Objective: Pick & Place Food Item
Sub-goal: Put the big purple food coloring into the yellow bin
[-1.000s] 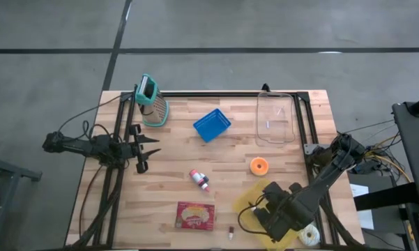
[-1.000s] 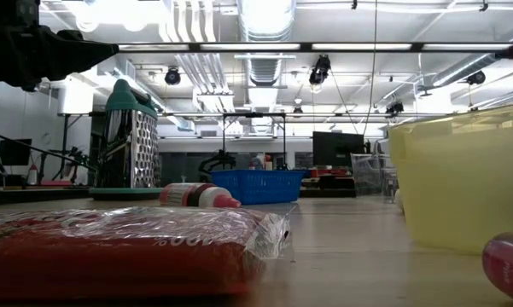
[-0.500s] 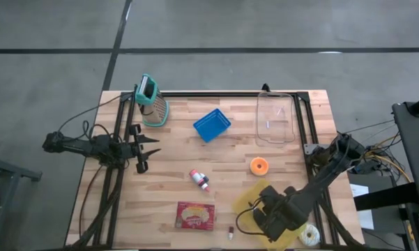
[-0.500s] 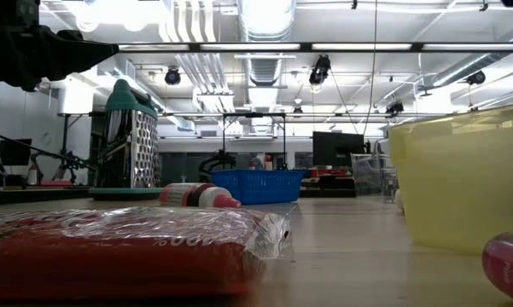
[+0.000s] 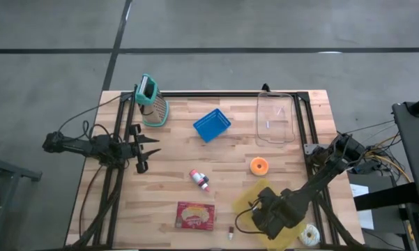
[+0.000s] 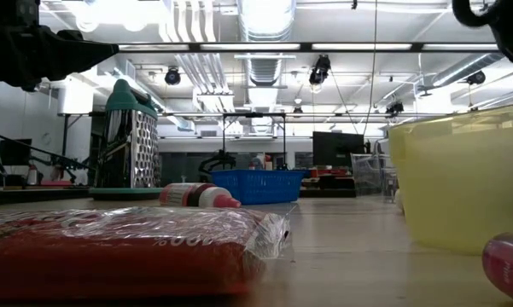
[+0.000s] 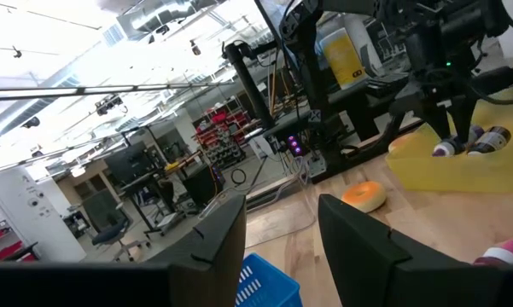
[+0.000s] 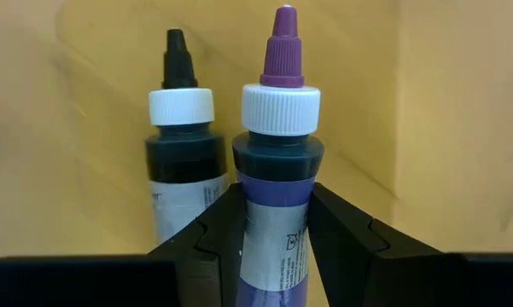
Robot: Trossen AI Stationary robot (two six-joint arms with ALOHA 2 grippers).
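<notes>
Right gripper [image 5: 270, 217] shifted slightly toward the table's [image 5: 174, 192] centre since one second ago, now over the yellow bowl [image 5: 252, 192] at the near right corner; white ring-shaped item [image 5: 309, 234] beside the bowl more exposed than before. Right arm now visible at the upper right corner of the low view. Fingers [image 8: 222, 226] clamped on the purple-capped bottle [image 8: 278, 162], held just above the bowl floor. Black-capped bottle [image 8: 180, 153] lying just beside it, touching or nearly so.

Left gripper [image 5: 148, 148] parked at the left table edge, jaws apart, nothing between them; unchanged.

Elsewhere on the table: orange round item [image 5: 258, 165] near the bowl, clear container [image 5: 275, 118] at the far right, blue basket [image 5: 212, 125] centre-far, grater [image 5: 152, 102] at the far left, small red-and-white bottle [image 5: 199, 178] at centre, red packaged food item [image 5: 196, 215] near the front edge. No obstruction between the right gripper and the bowl.
</notes>
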